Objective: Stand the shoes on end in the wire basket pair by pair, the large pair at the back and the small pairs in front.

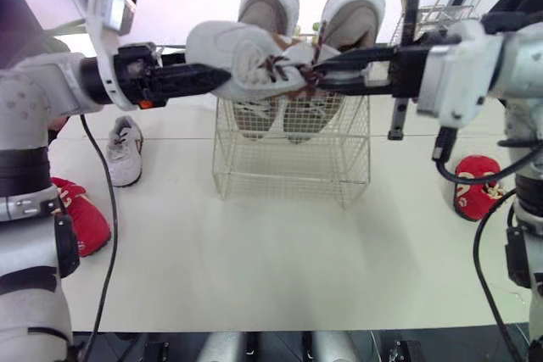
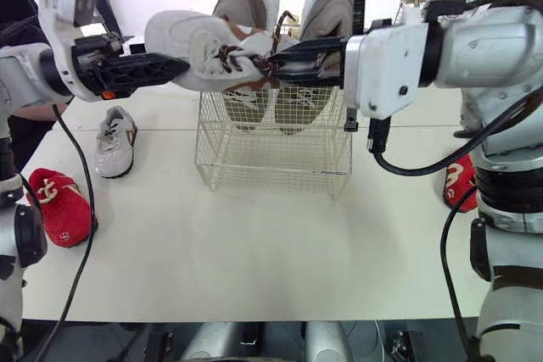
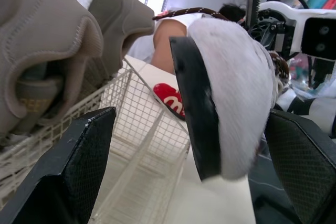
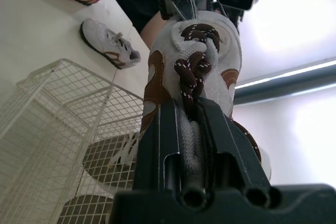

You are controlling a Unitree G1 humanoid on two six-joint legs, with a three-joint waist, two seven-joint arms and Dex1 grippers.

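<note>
A small white shoe with brown laces [image 1: 246, 61] hangs on its side above the front of the wire basket [image 1: 288, 167]. My right gripper [image 1: 318, 69] is shut on its laces and tongue [image 4: 191, 77]. My left gripper [image 1: 212, 80] is open at the shoe's toe, and its fingers [image 3: 79, 166] straddle the toe. The large beige pair [image 1: 267, 2] stands on end at the back of the basket. The matching white shoe [image 1: 125, 150] lies on the table to the left.
One red shoe [image 1: 81, 209] lies at the table's left edge and another [image 1: 475, 184] at its right edge. A wire rack [image 1: 416, 6] stands behind the basket on the right. A person in dark clothes [image 2: 17, 6] is at the far left.
</note>
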